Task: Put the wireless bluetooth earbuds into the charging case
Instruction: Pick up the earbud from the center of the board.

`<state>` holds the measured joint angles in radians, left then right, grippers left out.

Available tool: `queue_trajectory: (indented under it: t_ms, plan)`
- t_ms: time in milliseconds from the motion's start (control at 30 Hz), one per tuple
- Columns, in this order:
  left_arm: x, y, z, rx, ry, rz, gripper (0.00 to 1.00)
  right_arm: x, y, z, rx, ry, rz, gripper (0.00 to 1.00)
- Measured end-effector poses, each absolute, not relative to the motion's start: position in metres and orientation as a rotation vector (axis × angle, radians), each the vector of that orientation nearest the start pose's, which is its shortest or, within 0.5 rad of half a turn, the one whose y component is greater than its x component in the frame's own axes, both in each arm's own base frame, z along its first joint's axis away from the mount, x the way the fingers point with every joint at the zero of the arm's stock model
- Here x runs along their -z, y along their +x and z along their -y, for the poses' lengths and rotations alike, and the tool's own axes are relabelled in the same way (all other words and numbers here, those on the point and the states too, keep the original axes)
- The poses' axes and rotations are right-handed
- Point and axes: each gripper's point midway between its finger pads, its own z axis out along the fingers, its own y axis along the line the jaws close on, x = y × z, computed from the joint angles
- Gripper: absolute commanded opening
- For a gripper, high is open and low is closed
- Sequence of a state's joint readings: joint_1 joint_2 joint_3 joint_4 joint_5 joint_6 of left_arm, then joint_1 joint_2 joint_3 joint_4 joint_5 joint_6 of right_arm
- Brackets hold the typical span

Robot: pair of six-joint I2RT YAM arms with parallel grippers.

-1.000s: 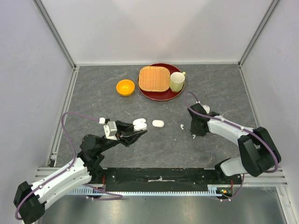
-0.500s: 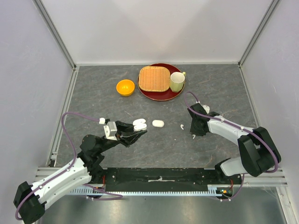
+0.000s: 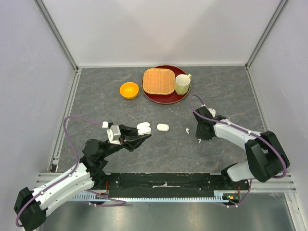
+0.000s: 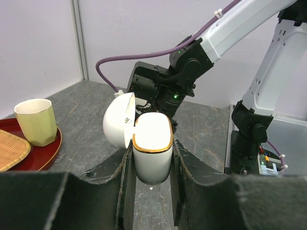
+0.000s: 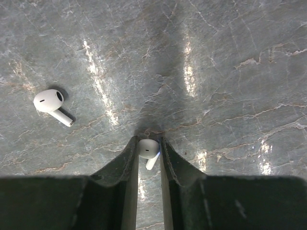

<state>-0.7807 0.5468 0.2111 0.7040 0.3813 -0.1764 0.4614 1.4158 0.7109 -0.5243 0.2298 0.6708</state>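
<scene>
Crouching right arm point(image 3: 231, 130), jaws pinching earbud point(image 5: 148, 148).

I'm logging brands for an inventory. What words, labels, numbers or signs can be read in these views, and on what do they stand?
No text can be read in any view.
On the charging case, inside its open lid: tiny dark marks, too blurred to read.
On the earbuds, cup and orange bowl: no print shows.

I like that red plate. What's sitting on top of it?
A woven tray and a pale cup sit on the red plate. Whatever lies beneath them is covered and can't be seen.
</scene>
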Motion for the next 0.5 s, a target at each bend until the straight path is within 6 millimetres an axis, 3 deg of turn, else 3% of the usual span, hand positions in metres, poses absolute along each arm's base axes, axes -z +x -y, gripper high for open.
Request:
queue_trajectory:
  t_ms: [100, 333, 500]
  plan:
    - [-0.272, 0.148, 0.247, 1.052, 0.704, -1.094, 0.02, -0.014, 0.237, -0.103, 0.015, 0.319, -2.712, 0.10]
    - [-0.273, 0.149, 0.247, 1.049, 0.699, -1.095, 0.02, -0.017, 0.235, -0.111, 0.002, 0.242, -2.707, 0.05]
    - [-0.272, 0.150, 0.247, 1.048, 0.697, -1.096, 0.02, -0.031, 0.236, -0.122, -0.043, 0.193, -2.658, 0.01]
